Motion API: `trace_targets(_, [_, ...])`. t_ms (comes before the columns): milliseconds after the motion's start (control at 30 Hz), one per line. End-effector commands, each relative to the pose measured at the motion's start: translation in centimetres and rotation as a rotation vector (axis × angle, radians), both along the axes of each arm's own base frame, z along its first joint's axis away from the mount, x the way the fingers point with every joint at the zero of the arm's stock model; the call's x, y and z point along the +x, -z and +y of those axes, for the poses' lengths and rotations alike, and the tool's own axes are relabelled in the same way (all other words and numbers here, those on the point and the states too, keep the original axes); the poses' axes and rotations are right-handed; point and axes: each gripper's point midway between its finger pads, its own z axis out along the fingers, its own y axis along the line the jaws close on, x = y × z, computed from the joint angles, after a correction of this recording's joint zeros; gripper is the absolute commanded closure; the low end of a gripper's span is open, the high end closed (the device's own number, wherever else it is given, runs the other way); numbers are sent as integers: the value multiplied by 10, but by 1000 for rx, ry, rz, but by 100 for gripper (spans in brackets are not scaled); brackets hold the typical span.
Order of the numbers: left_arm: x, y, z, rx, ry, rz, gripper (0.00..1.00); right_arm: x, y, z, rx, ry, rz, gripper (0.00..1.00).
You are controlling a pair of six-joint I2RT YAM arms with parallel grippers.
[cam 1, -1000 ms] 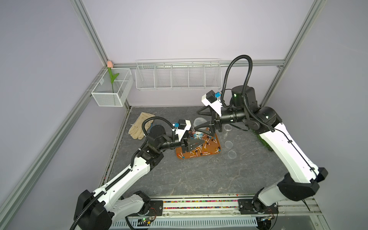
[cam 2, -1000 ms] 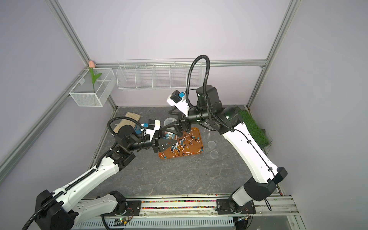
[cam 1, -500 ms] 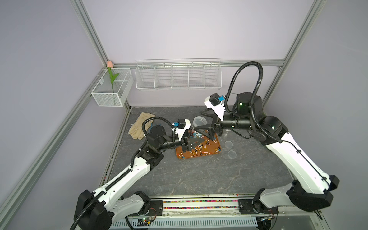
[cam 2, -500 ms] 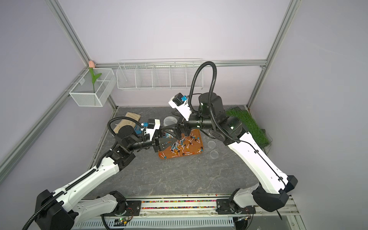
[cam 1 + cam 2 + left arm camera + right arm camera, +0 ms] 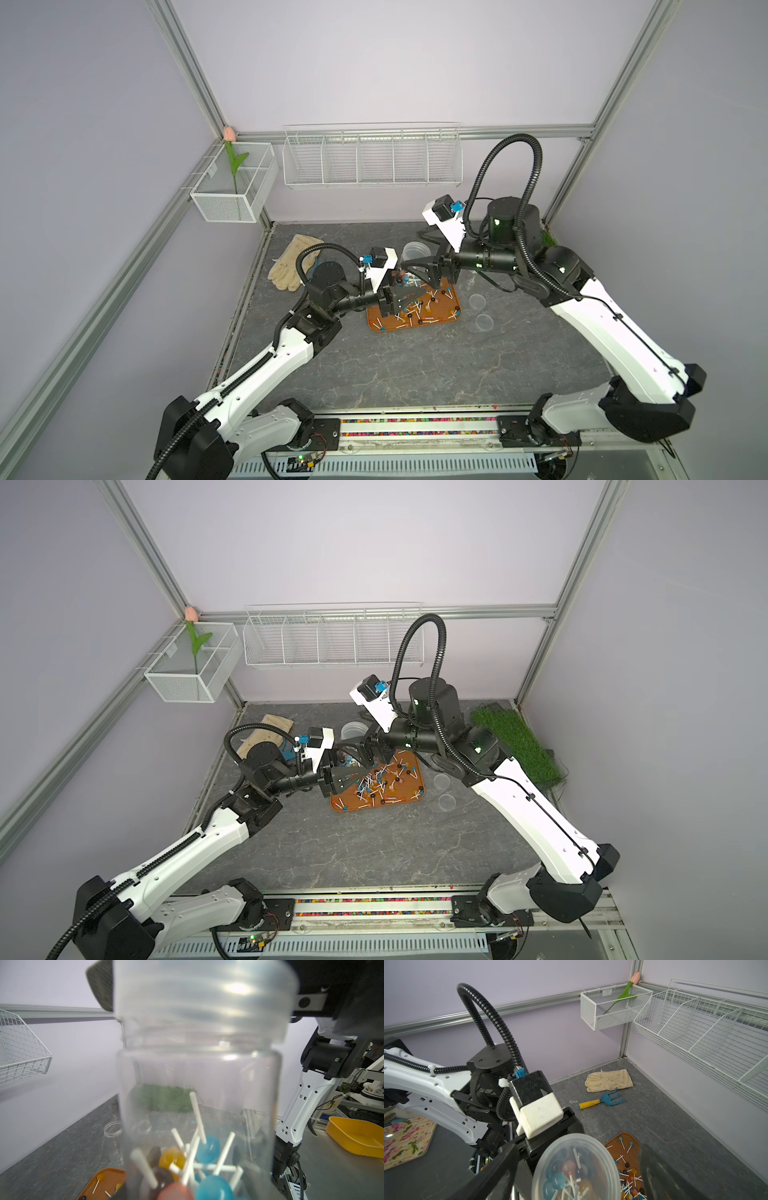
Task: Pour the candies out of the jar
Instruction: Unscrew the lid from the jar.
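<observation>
Left gripper (image 5: pixel 409 296) clamped tight on lower part of clear jar (image 5: pixel 199 1084), held upright by edge of brown tray (image 5: pixel 112 1172), lid (image 5: pixel 203 1001) on. Candies (image 5: pixel 207 1149) w/ blue, orange, brown, pink heads sit in jar btm. Loose candies (image 5: pixel 376 785) lie scattered on tray. Right gripper (image 5: pixel 577 1151) spread wide, fingers either side of lid, not gripping.

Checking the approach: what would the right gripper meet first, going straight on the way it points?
Likely the translucent lid of the clear plastic lollipop jar held by the left gripper; the right gripper's open jaws flank it.
</observation>
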Motion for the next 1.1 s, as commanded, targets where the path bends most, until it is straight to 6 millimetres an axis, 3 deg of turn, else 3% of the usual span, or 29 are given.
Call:
trace_targets(0, [-2,-7,3,-27,-5,-24,45,2,-1,5,9,0,-11,12])
trace_targets(200, [-2,-7,3,-28,-6,-25,46,4,4,7,-3,-5,-4,21])
trace_targets(433, [-2,-8,3,-29,-7,-25,45,5,9,9,-18,-13,3,23])
trace_targets(667, [-2,-7,3,-28,-7,-24,45,5,10,9,-27,-14,-4,35])
trace_targets(800, [-3,-7,3,-27,-5,-24,45,4,7,9,-28,-19,-17,40])
trace_targets(1067, [-6,-1,3,-14,13,2,45,-2,-11,3,-5,-70,-73,40])
